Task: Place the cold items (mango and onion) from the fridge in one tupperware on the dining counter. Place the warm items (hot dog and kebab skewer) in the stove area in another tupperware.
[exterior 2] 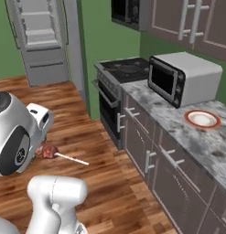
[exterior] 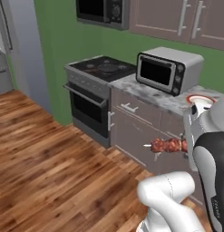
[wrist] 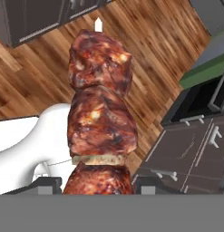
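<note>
One kebab skewer (wrist: pixel 100 118) is pinched in the tool (wrist: pixel 99 186), its dark fingertips (wrist: pixel 43 185) closed against the lowest chunk of meat, with the pale stick tip poking out past the far end. Going from left to right in the left base view, the wooden floor (exterior: pixel 41 158) comes first, then the black stove (exterior: pixel 96 86) with its oven door, then the grey worktop (exterior: pixel 154 97) carrying a silver toaster oven (exterior: pixel 170 69), and beside that a red-rimmed plate (exterior: pixel 200 98) partly behind the arm. The kebab skewer (exterior: pixel 168 146) hangs in the air in front of the brown cabinet drawers (exterior: pixel 136 122), well above the floor, lying roughly level with its stick pointing left. In the right base view, the skewer's meat (exterior 2: pixel 48 151) shows just beside the white wrist at the left, its stick slanting down to the right over the floorboards, while the plate (exterior 2: pixel 202 119) sits on the worktop near the toaster oven (exterior 2: pixel 184 77).
</note>
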